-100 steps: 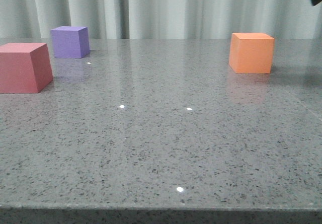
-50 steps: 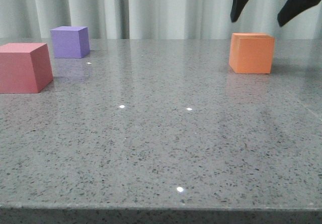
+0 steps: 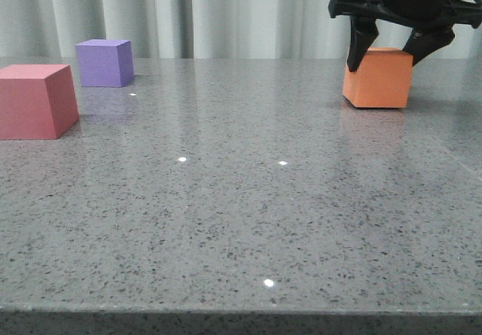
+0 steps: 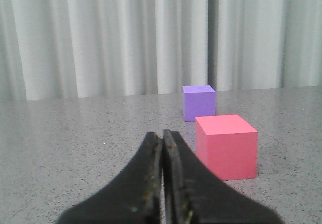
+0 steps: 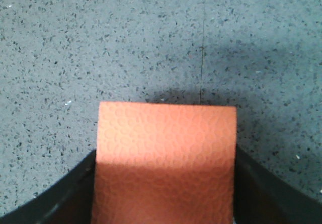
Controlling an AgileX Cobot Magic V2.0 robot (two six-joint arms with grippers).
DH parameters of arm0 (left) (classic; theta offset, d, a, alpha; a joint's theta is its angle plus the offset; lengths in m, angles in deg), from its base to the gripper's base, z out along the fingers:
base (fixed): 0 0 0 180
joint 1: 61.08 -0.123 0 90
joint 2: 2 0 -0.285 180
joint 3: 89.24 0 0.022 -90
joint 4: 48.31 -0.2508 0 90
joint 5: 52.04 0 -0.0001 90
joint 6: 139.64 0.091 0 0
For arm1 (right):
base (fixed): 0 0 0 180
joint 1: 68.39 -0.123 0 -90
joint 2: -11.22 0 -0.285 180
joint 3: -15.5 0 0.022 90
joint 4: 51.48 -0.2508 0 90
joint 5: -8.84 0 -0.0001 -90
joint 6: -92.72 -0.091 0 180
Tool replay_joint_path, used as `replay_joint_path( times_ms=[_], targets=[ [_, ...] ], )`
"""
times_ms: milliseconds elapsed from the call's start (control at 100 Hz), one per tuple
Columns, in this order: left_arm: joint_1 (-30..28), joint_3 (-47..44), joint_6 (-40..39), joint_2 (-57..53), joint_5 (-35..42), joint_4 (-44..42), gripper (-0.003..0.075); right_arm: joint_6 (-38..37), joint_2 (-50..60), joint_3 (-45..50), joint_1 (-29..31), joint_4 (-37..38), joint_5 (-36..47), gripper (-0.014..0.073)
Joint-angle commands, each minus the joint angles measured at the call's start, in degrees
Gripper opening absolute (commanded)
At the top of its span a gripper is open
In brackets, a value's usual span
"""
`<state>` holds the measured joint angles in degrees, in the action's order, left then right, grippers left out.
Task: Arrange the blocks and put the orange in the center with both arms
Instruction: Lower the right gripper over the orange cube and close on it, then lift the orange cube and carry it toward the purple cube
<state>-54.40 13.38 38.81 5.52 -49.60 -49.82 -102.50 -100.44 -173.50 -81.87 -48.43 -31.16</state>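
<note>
Barely started: my right gripper (image 3: 388, 55), fingers closed, grips the orange cube (image 3: 377, 79) at frame right. Left gripper (image 4: 162, 183) is together; red-pink (image 3: 36, 100) and purple (image 3: 105, 62) cubes sit far left, untouched.

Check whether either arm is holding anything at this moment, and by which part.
The orange cube is held. The right gripper is closed, its fingers gripping the matte orange foam cube on its left and right faces. The left gripper is shut, empty.
</note>
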Motion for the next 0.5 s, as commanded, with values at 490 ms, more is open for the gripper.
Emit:
replay_joint_path(
  times_ms=[490],
  targets=[
    [-0.2,-2.4,-0.1,-1.9,4.3,0.1,-0.002,-7.5,-3.4,-19.6,-15.3,2.1,-2.9,0.031]
  ],
)
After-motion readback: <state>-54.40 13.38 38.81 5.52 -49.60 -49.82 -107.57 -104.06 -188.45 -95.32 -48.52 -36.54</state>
